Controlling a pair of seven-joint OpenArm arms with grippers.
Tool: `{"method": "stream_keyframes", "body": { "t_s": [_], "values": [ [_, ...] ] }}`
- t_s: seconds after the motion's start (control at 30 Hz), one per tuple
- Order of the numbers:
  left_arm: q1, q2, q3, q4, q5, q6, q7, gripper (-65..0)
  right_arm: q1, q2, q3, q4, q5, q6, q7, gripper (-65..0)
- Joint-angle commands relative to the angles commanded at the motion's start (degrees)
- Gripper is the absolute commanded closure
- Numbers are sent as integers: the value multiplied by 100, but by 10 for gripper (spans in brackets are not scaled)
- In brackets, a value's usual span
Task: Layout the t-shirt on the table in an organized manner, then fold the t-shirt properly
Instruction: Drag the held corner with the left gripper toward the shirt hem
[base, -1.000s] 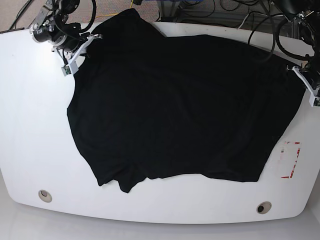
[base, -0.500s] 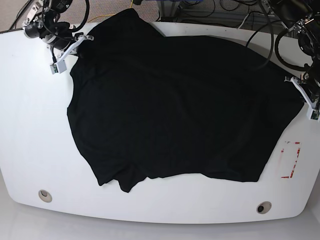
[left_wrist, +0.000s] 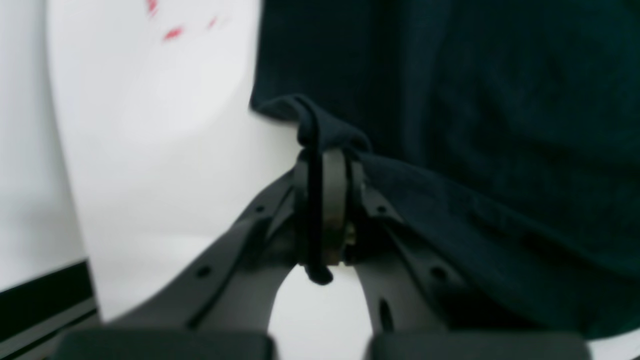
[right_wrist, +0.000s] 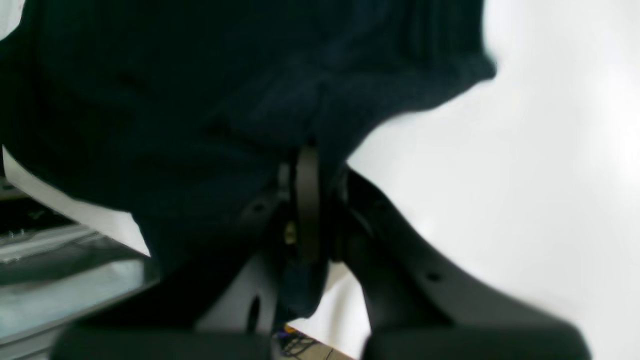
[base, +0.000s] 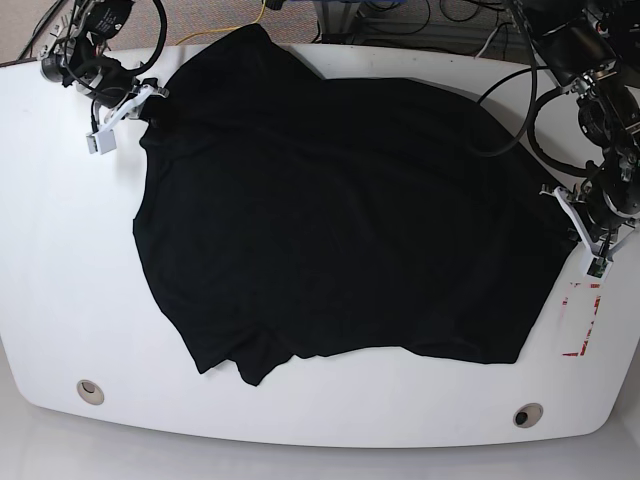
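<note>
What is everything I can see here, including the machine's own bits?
t-shirt: one, black, spread over the middle of the table, pinched at two edges.
table: one, glossy white, under everything.
grommet holes: two, round, near the table's front corners.
red tape marks: a few, red, on the table beside the shirt's edge, on the side of the left pincer.
cables: several, black, behind the table and looping along the arms.
left pincer: one, dark grey, shut on the t-shirt's edge.
right pincer: one, dark grey, shut on the t-shirt's edge at the opposite side.
</note>
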Motion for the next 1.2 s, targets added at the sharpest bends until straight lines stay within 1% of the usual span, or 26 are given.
{"method": "stream_keyframes", "body": {
  "t_s": [0.2,0.4,0.53,0.63,0.8,1.0,1.2],
  "values": [
    [-246,9,18,-325,0,0,-53,0,185,18,0,0,-26,0,0,-25],
    [-378,9,62,-844,0,0,-527,0,360,18,0,-35,-44,0,0,-25],
    [-510,0,325,-1160,0,0,-782,0,510,26,0,-466,-44,0,18,-25],
    [-624,0,369,-1371,0,0,-818,0,659,176,0,-791,-44,0,35,-25],
    [-862,0,369,-1723,0,0,-835,0,756,264,0,-976,-35,0,97,-25],
    [-976,-9,369,-1811,0,0,-1169,0,765,396,0,-976,0,0,114,-25],
    [-993,-9,378,-1820,9,0,-1389,0,747,404,9,-976,0,0,114,-25]
  ]
}}
